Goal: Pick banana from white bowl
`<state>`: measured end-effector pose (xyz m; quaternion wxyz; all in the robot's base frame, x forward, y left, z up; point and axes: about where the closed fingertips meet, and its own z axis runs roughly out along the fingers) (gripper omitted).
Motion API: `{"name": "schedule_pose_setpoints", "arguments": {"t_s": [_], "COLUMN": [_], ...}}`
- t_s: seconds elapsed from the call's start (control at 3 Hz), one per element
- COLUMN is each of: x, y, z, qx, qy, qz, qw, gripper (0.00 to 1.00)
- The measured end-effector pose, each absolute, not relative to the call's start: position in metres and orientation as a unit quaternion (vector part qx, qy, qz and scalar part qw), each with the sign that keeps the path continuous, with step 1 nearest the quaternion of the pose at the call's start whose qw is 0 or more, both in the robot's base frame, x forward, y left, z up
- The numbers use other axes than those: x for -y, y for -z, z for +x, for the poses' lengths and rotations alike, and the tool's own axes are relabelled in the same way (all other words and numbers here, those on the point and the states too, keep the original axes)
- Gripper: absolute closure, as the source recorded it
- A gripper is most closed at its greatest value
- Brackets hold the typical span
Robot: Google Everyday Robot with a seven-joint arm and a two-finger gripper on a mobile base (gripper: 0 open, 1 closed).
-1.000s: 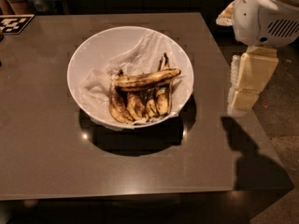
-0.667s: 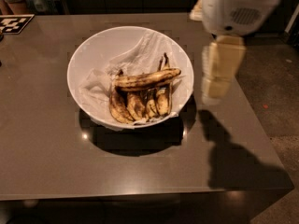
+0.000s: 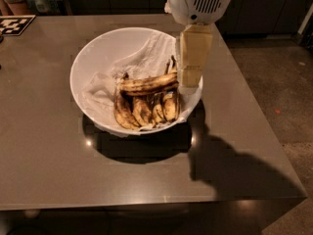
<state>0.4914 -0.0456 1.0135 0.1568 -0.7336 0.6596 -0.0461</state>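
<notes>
The white bowl (image 3: 98,53) stands on the grey table, lined with crumpled white paper. A single spotted banana (image 3: 146,83) lies across the top of a joined bunch of darker bananas (image 3: 144,110) in the bowl's near right part. My gripper (image 3: 190,80) hangs from the white arm head over the bowl's right rim, just right of the single banana's right end. Its cream-coloured fingers point down.
The grey table (image 3: 49,155) ends at the near edge and at the right edge, with floor beyond. A black-and-white marker tag (image 3: 14,24) lies at the far left corner. Dark cabinets stand behind the table.
The arm has swung left from beside the table's right edge to above the bowl's right rim. The bowl and the bananas have not moved.
</notes>
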Motion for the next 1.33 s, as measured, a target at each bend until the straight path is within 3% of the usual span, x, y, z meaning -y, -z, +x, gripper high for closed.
{"name": "schedule_pose_setpoints", "arguments": {"t_s": [0.67,1.0,1.33], "x": [0.025,0.013,0.005], "y": [-0.992,-0.977,-0.965], "z": [0.512,0.519,0.523], "qx": [-0.671,-0.679,-0.685], "qy": [0.024,0.003,-0.017], "qz": [-0.728,-0.724,-0.72], "qw": [0.138,0.122,0.11], "gripper": [0.0,0.17,0.27]}}
